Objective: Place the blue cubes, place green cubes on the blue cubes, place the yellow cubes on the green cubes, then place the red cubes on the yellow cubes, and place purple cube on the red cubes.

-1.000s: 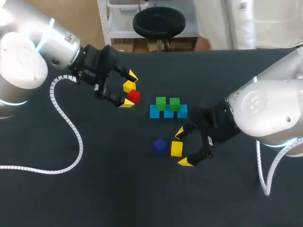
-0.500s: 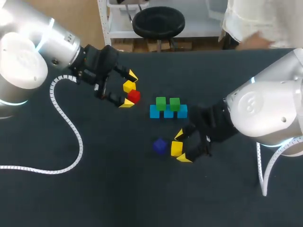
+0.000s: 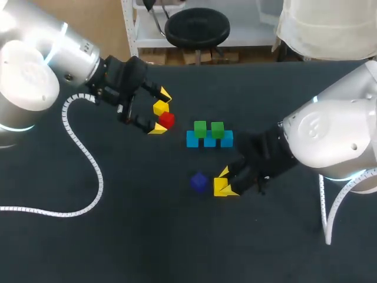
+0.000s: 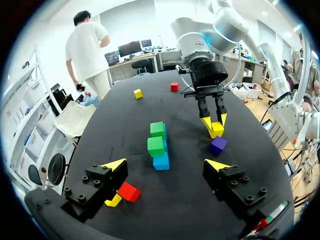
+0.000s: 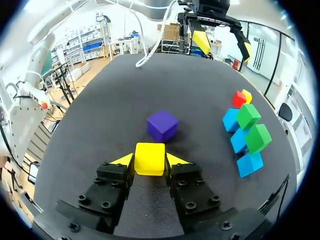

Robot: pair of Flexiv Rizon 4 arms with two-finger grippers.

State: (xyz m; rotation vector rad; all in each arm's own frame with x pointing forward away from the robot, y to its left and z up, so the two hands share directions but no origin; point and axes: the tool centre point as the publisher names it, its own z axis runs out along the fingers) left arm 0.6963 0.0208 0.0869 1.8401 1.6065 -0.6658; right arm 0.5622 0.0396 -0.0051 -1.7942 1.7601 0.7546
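Three blue cubes (image 3: 209,140) lie in a row mid-table with two green cubes (image 3: 208,128) on top of them. My right gripper (image 3: 222,181) is down at the table, shut on a yellow cube (image 5: 149,158), both fingers against its sides. A purple cube (image 5: 162,125) lies just ahead of it. My left gripper (image 3: 158,112) stands open to the left of the row. A second yellow cube (image 3: 160,108) and a red cube (image 3: 167,119) lie by its fingers; in the left wrist view the red cube (image 4: 129,191) rests beside one finger (image 4: 112,167), untouched.
The left wrist view shows one more yellow cube (image 4: 137,93) and one more red cube (image 4: 174,86) far across the table, behind my right arm. A white coiled cable (image 3: 82,153) trails over the table's left part.
My right gripper has closed from wide open onto the yellow cube beside the purple one. The left arm and the other cubes have stayed put.
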